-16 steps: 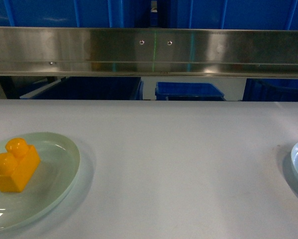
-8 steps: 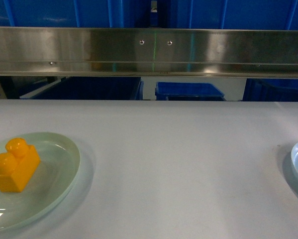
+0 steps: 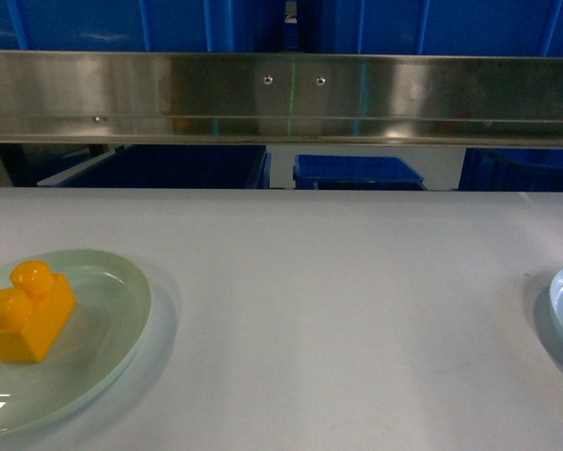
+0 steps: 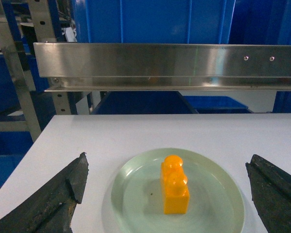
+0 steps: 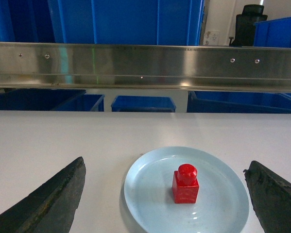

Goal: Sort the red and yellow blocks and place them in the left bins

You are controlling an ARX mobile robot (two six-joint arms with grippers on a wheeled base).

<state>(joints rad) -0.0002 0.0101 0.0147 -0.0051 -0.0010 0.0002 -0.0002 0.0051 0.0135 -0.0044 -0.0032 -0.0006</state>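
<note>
two bricks on plates, both grippers spread wide above them

yellow brick (image 4: 175,186) sits upright w/ two round studs on top, inside a pale green plate (image 4: 135,204), at about the plate's centre in the left wrist view. in the head view the same brick (image 3: 27,314) lies on the plate (image 3: 112,329) at the far left of the white tabletop (image 3: 337,310). left gripper (image 4: 167,194) is open wide: dark fingers (image 4: 53,199) show at both lower corners of its wrist view, well apart, brick and plate between them, nothing touching.

red brick (image 5: 185,184), single stud up, stands near the middle of a pale blue plate (image 5: 150,194) in the right wrist view. head view catches only that plate's rim (image 3: 561,301) at the far right edge; red brick not seen there. right gripper (image 5: 167,194) likewise spread apart, fingers (image 5: 48,199) at both lower corners, plate between, no contact.

behind the tabletop runs a long steel rail (image 3: 281,94) w/ screw heads. beyond and below it, bright blue bins (image 3: 356,171); more blue bin walls (image 3: 168,23) fill the top of the view. left wrist view adds a metal rack upright (image 4: 16,82) at left. right wrist view shows a black chair (image 5: 249,19) far back, upper right.
</note>
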